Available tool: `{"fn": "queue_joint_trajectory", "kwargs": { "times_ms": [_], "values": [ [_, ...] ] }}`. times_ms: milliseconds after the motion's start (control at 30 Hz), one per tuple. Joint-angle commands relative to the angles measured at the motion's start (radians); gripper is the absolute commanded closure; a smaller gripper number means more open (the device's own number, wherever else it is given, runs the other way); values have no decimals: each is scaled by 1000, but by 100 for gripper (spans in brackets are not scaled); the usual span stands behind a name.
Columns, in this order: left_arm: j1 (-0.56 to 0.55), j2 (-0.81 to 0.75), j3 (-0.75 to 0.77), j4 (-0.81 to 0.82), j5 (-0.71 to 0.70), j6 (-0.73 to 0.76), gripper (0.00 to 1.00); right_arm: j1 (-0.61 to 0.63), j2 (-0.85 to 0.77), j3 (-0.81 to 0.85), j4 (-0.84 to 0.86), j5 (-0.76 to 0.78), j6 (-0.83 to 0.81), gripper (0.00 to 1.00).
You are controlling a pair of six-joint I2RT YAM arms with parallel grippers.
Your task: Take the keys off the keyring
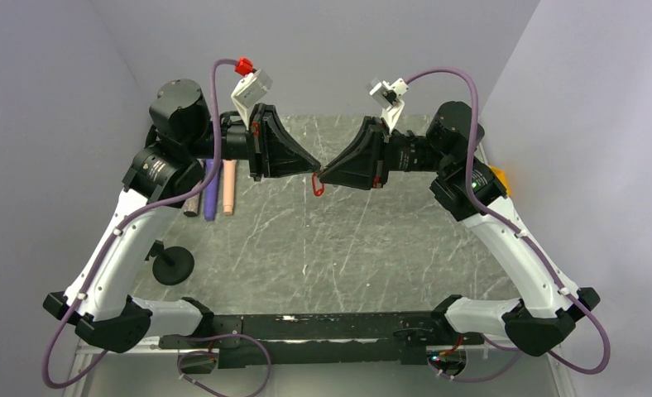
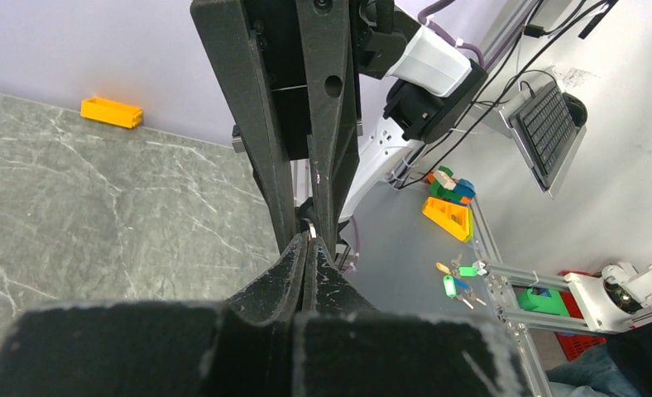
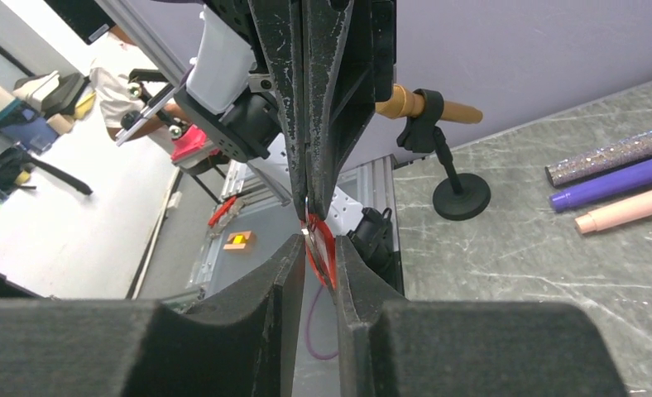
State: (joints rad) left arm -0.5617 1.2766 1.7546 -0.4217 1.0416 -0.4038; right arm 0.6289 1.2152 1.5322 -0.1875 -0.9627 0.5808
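From above, the left gripper (image 1: 313, 171) and right gripper (image 1: 323, 175) meet tip to tip over the table (image 1: 306, 248), with the keyring (image 1: 316, 187) dangling just below them. In the left wrist view, the left jaws are pressed together on the metal ring (image 2: 311, 232). In the right wrist view, the right jaws are still partly open around the red tag (image 3: 321, 248). No freed key shows, so the removal seems unfinished.

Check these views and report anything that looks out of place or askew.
The keyring hangs tilted in mid-air above the table, pinched where the left gripper and right gripper meet tip to tip, rather than lying flat. Nothing looks spilled or broken.
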Motion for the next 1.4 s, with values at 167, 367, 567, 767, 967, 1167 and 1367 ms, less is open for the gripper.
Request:
{"fn": "queue_joint_trajectory", "kwargs": {
  "times_ms": [167, 367, 567, 767, 967, 1167, 1367],
  "values": [
    [-3, -10, 31, 1, -14, 31, 100, -9, -45, -2, -4, 36, -24, 78],
    [-2, -13, 33, -10, -20, 39, 100, -12, -53, -11, -7, 40, -24, 82],
    [-3, -13, 33, -11, -22, 40, 100, -13, -63, -19, -13, 48, -26, 81],
    [-2, -13, 36, -12, -22, 40, 100, -13, -71, -23, -17, 62, -27, 67],
    [-2, -8, 33, 4, -16, 31, 100, -13, -66, -15, -16, 58, -23, 68],
    [-9, -5, 31, 8, -19, 33, 100, -12, -48, -13, 9, 52, -6, 76],
    [-19, -12, 28, -26, -39, 58, 100, -13, -43, -16, 17, 44, 6, 96]
  ]
}}
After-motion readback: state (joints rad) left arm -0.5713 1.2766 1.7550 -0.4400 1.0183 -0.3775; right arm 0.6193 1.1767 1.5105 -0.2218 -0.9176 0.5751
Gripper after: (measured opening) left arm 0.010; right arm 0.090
